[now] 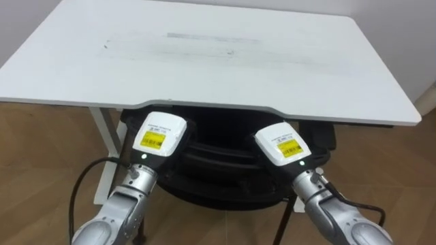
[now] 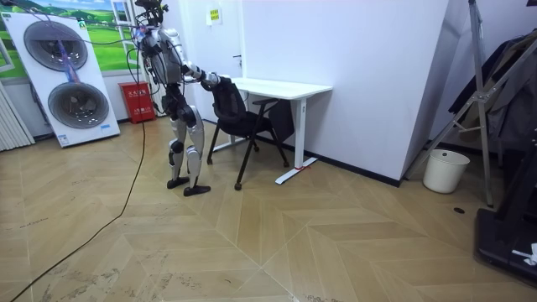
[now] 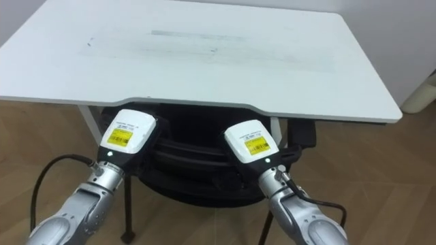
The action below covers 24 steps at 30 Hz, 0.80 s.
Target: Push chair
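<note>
Pushing stance: left robot hand (image 1: pixel 160 136) and right robot hand (image 1: pixel 281 144) sit against the back of the black chair (image 1: pixel 225 184), likely to drive it under the white surface (image 1: pixel 204 61); open or closed, cannot tell.

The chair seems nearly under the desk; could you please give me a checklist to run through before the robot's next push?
1. Left hand on the chair: ok, it sits at the top of the backrest.
2. Right hand on the chair: ok, at the same height on the backrest.
3. Hands balanced: ok, one on each side of the backrest's middle.
4. Chair lined up with the desk: ok, it faces the opening and is partly under the desktop.
5. Floor under the desk free: cannot tell, the desktop and chair hide it.
6. Stance: ok, the room view shows the robot upright behind the chair.
</note>
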Motion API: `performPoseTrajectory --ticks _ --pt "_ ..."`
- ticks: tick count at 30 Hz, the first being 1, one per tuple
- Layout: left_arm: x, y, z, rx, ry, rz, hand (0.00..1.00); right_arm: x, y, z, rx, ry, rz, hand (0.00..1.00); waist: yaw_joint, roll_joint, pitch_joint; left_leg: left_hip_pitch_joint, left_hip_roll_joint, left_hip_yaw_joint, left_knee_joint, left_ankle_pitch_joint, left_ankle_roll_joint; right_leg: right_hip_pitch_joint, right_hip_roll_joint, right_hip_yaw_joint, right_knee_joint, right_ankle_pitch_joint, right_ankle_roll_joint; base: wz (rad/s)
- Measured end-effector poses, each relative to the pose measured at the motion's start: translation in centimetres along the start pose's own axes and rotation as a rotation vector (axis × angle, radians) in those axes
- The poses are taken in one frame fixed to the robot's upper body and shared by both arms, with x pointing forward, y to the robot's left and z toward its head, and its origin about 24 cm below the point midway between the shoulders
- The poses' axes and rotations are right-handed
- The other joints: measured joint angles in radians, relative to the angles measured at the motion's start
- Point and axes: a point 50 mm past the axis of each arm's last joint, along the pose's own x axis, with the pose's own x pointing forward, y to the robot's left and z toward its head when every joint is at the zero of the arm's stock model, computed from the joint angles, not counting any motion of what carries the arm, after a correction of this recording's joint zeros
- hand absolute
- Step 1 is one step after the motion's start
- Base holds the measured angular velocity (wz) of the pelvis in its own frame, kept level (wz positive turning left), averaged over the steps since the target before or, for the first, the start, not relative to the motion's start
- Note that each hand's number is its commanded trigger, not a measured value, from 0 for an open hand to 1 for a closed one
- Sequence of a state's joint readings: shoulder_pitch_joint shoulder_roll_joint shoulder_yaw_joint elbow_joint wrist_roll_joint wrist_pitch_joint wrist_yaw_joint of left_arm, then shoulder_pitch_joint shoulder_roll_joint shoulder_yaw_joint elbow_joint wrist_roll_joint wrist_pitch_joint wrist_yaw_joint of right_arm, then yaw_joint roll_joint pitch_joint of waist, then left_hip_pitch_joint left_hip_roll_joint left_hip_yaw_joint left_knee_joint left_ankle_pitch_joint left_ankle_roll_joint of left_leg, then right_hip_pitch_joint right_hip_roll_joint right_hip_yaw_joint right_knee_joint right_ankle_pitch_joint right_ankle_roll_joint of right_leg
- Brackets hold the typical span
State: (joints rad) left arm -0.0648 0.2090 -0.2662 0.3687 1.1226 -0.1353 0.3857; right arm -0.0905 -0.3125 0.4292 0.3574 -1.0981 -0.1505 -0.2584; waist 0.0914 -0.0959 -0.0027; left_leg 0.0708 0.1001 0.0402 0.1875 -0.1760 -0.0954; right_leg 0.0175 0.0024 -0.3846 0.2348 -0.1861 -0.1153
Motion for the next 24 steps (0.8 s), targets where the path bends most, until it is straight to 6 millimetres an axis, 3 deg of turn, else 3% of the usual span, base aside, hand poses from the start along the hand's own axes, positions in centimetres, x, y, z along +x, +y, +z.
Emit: performPoseTrajectory --ticks 7,9,12,13,15,20,24 --pt "0.2 0.3 0.2 -0.113 0.027 0.007 0.00 0.3 0.0 -0.2 0.089 0.051 0.018 0.00 0.018 0.001 0.0003 0.012 -0.007 -0.001 -0.020 0.010 0.008 0.008 -0.001 0.006 -0.016 0.011 0.009 0.02" --pt "0.2 0.2 0.3 -0.125 0.029 0.006 0.00 0.3 0.0 -0.4 0.149 0.071 0.016 0.00 0.016 0.008 0.0056 0.013 -0.009 -0.002 -0.019 0.011 0.009 0.013 -0.002 0.006 -0.023 0.014 0.013 0.07" --pt "0.2 0.4 0.3 -0.179 0.050 0.017 0.00 0.3 -0.4 -0.6 0.197 0.081 0.017 0.00 0.010 0.007 0.0043 0.010 -0.012 -0.002 -0.019 0.012 0.012 0.017 -0.002 0.006 -0.031 0.018 0.018 0.04" --pt "0.3 0.6 0.3 -0.206 0.064 0.027 0.00 0.4 -0.7 -0.6 0.212 0.082 0.013 0.00 0.009 0.014 0.0088 0.009 -0.012 -0.001 -0.019 0.012 0.013 0.016 -0.003 0.006 -0.032 0.019 0.020 0.00" --pt "0.3 0.9 -0.5 -0.263 0.114 0.049 0.00 0.4 -1.1 -0.7 0.253 0.076 -0.010 0.00 -0.001 0.027 0.0124 0.008 -0.013 -0.001 -0.019 0.014 0.014 0.015 -0.005 0.006 -0.030 0.020 0.019 0.00" --pt "0.5 2.8 -2.3 -0.397 0.209 0.156 0.00 0.0 -2.4 -1.5 0.418 0.095 -0.104 0.00 -0.021 0.042 0.0068 -0.009 -0.013 -0.003 -0.015 0.015 0.016 0.002 -0.005 0.002 -0.031 0.025 0.018 0.01" --pt "0.1 4.1 -3.9 -0.438 0.277 0.235 0.00 -0.7 -3.4 -1.9 0.428 0.073 -0.148 0.00 -0.036 0.047 0.0071 -0.008 -0.015 -0.004 -0.017 0.019 0.022 0.000 -0.006 0.000 -0.031 0.034 0.018 0.00"
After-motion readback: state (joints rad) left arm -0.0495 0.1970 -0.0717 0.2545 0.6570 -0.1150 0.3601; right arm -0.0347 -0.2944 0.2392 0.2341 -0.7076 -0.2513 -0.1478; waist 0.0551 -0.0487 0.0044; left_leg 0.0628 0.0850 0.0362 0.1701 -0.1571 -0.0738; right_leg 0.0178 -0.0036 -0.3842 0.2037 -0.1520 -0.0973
